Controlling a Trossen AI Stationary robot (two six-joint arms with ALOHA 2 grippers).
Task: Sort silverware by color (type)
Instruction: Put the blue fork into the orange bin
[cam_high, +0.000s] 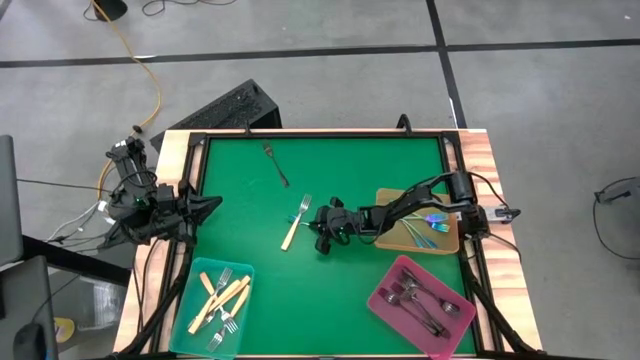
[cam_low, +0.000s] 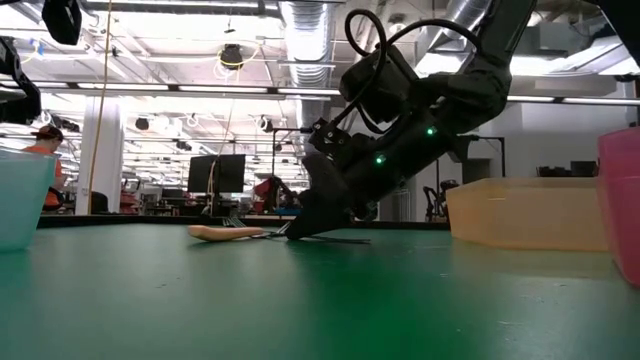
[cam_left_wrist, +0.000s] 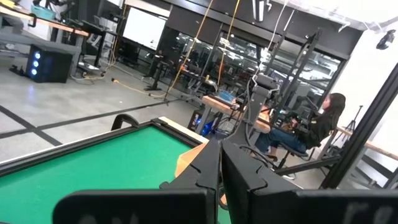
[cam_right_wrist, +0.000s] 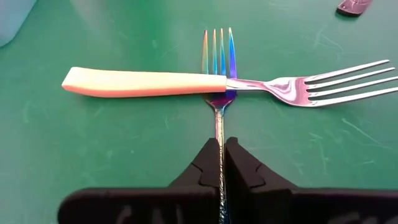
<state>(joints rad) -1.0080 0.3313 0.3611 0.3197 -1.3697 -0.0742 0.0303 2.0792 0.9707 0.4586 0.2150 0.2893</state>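
Note:
An iridescent blue-rainbow fork lies on the green table mid-way across, its head under a cream-handled fork that crosses over it. My right gripper reaches in from the table's right and is shut on the iridescent fork's handle; in the high view the gripper sits just right of the cream-handled fork. A dark fork lies alone near the far edge. My left gripper waits shut at the table's left edge, held level above it. My right gripper pinches the iridescent fork's handle between its two fingers, a little behind the head. The fingers slant down from the table's right and lie along the handle. The fork rests on the table, its head under the cream-handled fork's neck.
A teal tray with cream-handled forks stands at the near left. A pink tray with dark forks stands at the near right. A tan tray with iridescent forks sits at the right under my right arm.

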